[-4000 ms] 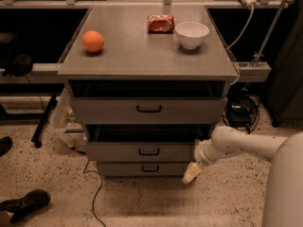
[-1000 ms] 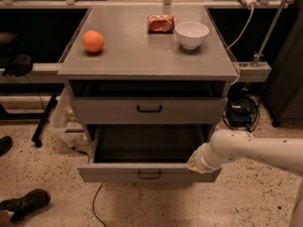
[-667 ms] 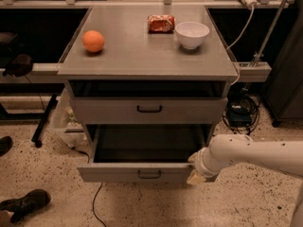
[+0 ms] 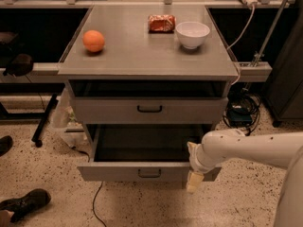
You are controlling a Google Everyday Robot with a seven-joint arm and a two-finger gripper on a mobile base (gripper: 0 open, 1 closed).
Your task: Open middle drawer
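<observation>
**A:** Where is the tool?

**B:** The cream-tipped tool (image 4: pixel 194 179) on the white arm (image 4: pixel 246 148) is at the right front corner of the gray middle drawer (image 4: pixel 113 171), hanging just below its front edge. It is open. It does not look to be on the small black bar handle (image 4: pixel 149 173), which sits to its left at the centre of the front.

**A:** And the drawer itself?

**B:** It stands well out of the cabinet, its plain dark interior showing and apparently empty. I judge the task as good as done. A place at the corner would suit pulling on the front's edge rather than the handle.

**A:** Room to move?

**B:** In front of the drawer the speckled floor (image 4: pixel 142 207) is open, except for a thin dark cable (image 4: pixel 96 198) below its left half and a black shoe (image 4: pixel 26 203) well to its left. The arm comes in from the drawer's right, so backing off that way looks free.

**A:** Farther back?

**B:** Just above it, the gray upper drawer (image 4: pixel 109 110) is slightly out. Beyond that, the gray tabletop (image 4: pixel 142 56) carries a round orange fruit (image 4: pixel 93 40), a white bowl (image 4: pixel 192 34) and a reddish packet (image 4: pixel 161 23), all clear of the drawer's travel.
</observation>
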